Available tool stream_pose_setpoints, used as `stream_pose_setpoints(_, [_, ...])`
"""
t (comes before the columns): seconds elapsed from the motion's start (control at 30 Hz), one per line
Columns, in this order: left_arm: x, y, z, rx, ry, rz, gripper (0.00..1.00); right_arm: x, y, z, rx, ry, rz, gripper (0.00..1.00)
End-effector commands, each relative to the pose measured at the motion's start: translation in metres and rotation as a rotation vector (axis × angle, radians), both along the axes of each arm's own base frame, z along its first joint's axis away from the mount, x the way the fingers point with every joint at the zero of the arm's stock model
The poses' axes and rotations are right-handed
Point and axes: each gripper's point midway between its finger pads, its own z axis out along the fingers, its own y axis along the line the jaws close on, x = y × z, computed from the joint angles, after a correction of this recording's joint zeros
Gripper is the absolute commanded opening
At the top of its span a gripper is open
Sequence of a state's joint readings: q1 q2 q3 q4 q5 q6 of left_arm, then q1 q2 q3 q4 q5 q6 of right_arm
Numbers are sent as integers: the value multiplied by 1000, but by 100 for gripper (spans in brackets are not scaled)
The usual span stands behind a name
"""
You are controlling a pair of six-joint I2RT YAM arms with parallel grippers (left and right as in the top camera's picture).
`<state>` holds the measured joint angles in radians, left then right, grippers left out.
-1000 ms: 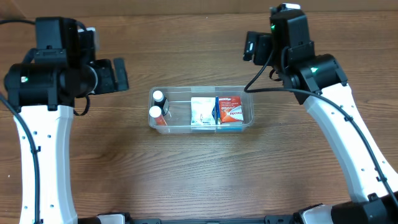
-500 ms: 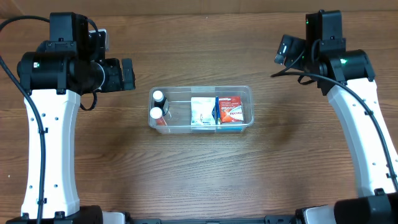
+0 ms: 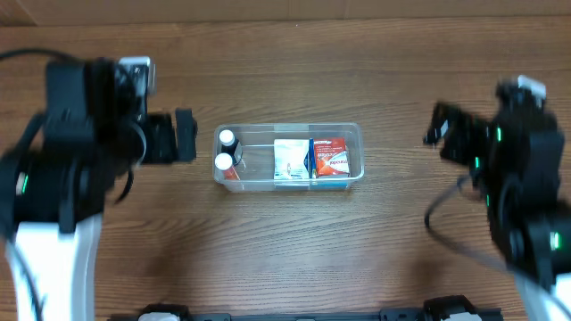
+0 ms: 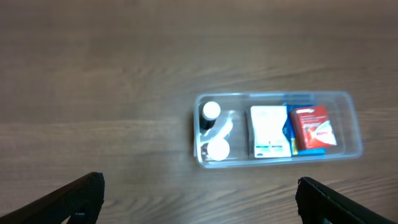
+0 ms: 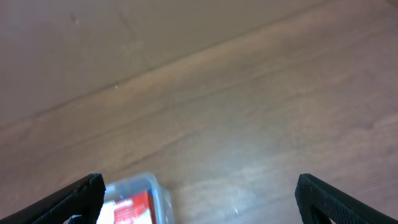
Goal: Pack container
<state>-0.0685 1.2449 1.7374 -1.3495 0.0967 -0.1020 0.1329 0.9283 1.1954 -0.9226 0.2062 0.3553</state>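
Filled container on table, left tool and right tool both spread wide

Items counted. One clear container on one wooden table. Within it are four countable items: two small white-capped bottles, the upper bottle and the lower bottle; one white packet; one red packet. A blue edge shows beside the red packet — whether it counts as a further item cannot be told. Two robot arms carry one left gripper and one right gripper; each wrist view shows two dark fingers, four in all.
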Motion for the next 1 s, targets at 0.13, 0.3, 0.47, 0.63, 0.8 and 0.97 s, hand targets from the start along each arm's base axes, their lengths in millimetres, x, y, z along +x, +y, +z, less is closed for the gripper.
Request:
stream_pose_setpoints(0.13, [-69, 9, -18, 20, -208, 44, 100, -61, -8, -40, 9, -45, -1, 100])
stream_pose_setpoints(0.3, [-95, 13, -55, 12, -263, 46, 100, -77, -6, -54, 31, -21, 10, 100])
stream_pose_setpoints(0.47, [-97, 11, -83, 10, -222, 37, 100, -79, -6, -56, 29, -10, 10, 100])
stream_pose_setpoints(0.63, [-106, 13, -112, 32, -99, 36, 100, -79, -6, -56, 29, -10, 10, 100])
stream_pose_setpoints(0.8, [-115, 14, -123, 41, -41, 35, 100, -79, -6, -56, 29, -10, 10, 100])
stream_pose_setpoints(0.97, [-115, 14, -123, 41, -40, 35, 100, -79, -6, -56, 29, -10, 10, 100])
